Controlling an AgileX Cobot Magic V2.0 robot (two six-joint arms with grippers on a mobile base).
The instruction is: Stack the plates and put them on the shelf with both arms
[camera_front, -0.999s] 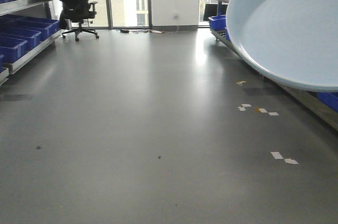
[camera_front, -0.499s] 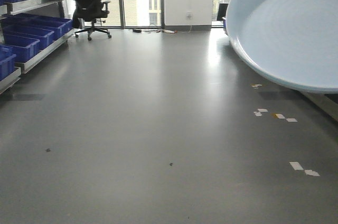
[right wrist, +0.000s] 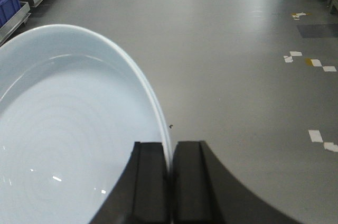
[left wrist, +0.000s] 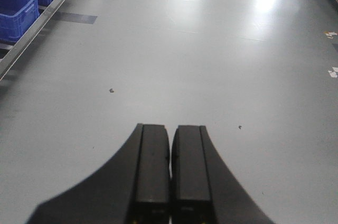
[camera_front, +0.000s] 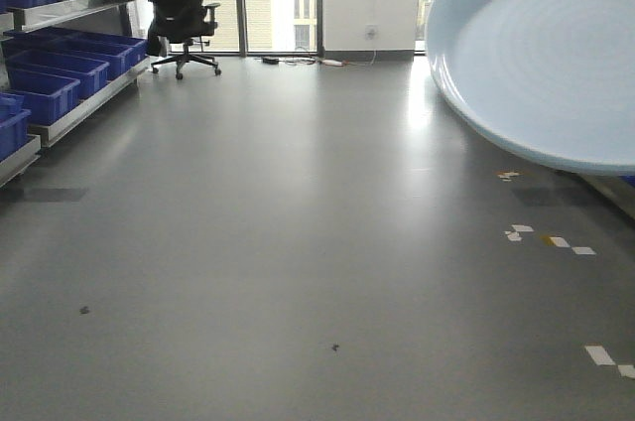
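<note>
One pale bluish-white plate (camera_front: 541, 49) fills the upper right of the front view, held up in the air and tilted. In the right wrist view the same plate (right wrist: 63, 139) spreads to the left, and my right gripper (right wrist: 170, 152) is shut on its rim. My left gripper (left wrist: 170, 134) is shut with nothing between its fingers, hanging over bare grey floor. Only this one plate shows. The shelf on the right is barely visible behind the plate.
Racks of blue bins (camera_front: 55, 69) line the left wall; a bin (left wrist: 16, 12) also shows in the left wrist view. A black office chair (camera_front: 181, 6) stands by the far windows. White tape marks (camera_front: 551, 239) dot the floor at the right.
The whole scene has shifted rightward and nearer across the frames: chair, bins and tape marks drift right and down. The plate stays held in the same spot of the view.
</note>
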